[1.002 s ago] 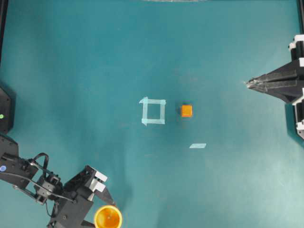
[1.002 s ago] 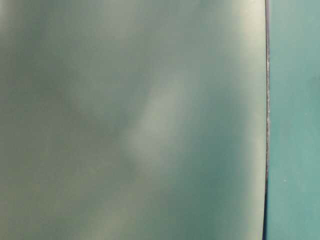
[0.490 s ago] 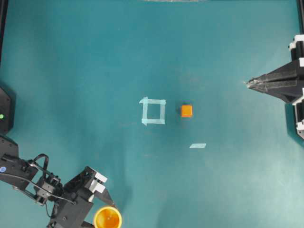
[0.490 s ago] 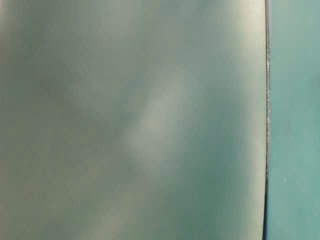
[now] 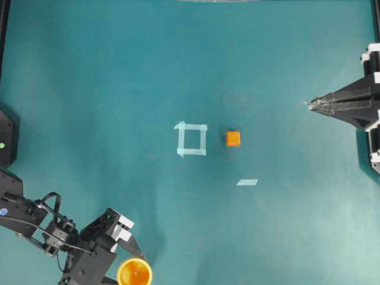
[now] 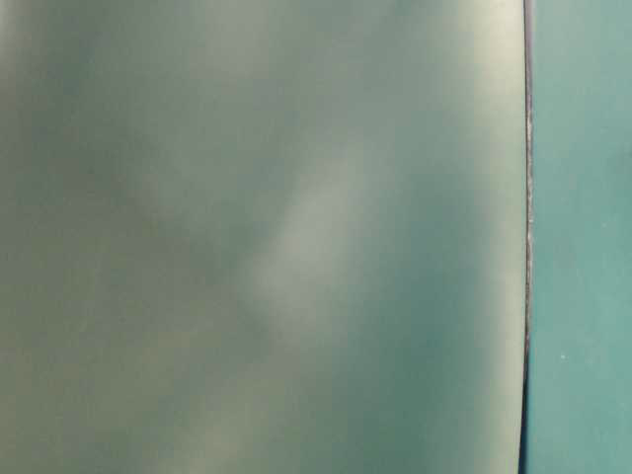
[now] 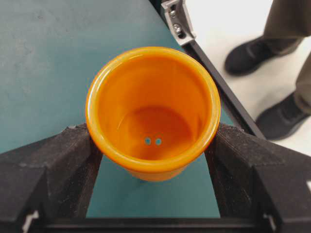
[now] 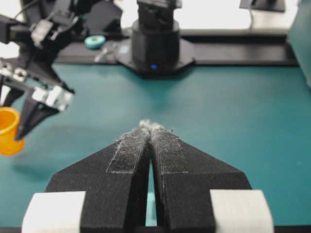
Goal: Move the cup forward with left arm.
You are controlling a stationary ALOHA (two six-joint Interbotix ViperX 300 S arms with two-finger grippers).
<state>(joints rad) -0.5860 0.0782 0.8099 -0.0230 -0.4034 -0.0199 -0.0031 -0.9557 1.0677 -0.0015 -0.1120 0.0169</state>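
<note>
Our left claw (image 7: pixel 153 145) grips the cup (image 7: pixel 152 109) by its sides, fingers (image 7: pixel 53 165) spread wide against the wall, at the desk's (image 5: pixel 119 77) near-left corner. The cup stands upright, mouth up, with nothing inside it. Our right claw (image 8: pixel 148 130) is closed. A tape square (image 5: pixel 192 139) and orange cube (image 5: pixel 233 138) lie close together mid-desk.

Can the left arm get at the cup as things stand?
Yes, it looks so: in the left wrist view the cup sits between the left gripper, a finger pressed against each side, with nothing in the way.
</note>
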